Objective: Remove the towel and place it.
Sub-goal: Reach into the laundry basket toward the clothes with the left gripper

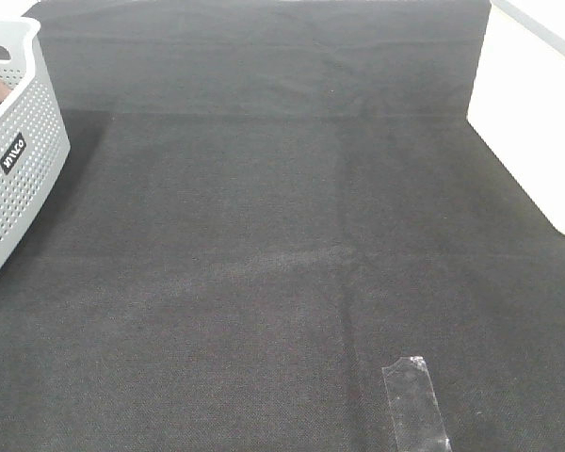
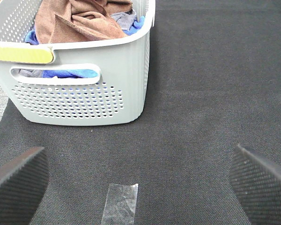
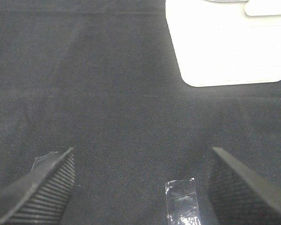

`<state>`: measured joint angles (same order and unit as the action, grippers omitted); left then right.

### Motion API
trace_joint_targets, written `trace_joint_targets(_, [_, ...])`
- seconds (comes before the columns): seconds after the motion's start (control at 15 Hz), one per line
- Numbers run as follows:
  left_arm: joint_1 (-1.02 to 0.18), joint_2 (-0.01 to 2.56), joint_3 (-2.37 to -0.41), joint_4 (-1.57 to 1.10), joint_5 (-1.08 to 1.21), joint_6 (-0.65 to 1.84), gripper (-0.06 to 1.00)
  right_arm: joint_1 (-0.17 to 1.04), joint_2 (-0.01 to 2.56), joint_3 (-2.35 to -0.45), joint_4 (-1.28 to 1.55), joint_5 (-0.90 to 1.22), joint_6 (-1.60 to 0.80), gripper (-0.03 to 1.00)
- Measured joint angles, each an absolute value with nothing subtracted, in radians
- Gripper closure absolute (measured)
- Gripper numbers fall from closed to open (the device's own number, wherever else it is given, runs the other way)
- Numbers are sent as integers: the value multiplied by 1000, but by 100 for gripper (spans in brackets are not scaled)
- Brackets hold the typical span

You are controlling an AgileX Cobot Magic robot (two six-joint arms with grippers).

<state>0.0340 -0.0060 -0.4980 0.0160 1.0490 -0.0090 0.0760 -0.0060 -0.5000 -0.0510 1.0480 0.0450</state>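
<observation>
The towel (image 2: pixel 79 21) lies bunched on top in the basket (image 2: pixel 84 89), over blue cloths (image 2: pixel 79 73), so it looks easiest to lift first. The left claw (image 2: pixel 139 176) faces it, wide open and empty; the right claw (image 3: pixel 140 180), partly open and empty, faces the white bin. The towel's edges are folded out of sight, and the white bin (image 1: pixel 532 122) is cut off

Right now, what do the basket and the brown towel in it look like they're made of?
The basket looks like moulded plastic, pale grey and matte, given its rows of holes and cut-out handle. The towel looks like soft terry or microfibre, reddish-brown, judging by its fuzzy nap and loose folds.
</observation>
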Motion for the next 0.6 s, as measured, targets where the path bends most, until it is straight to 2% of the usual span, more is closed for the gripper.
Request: trace_joint_targets(0.6, [34,-6,-498,16,1049,-8,-5,76,-6,-500,-51,1048,45,26])
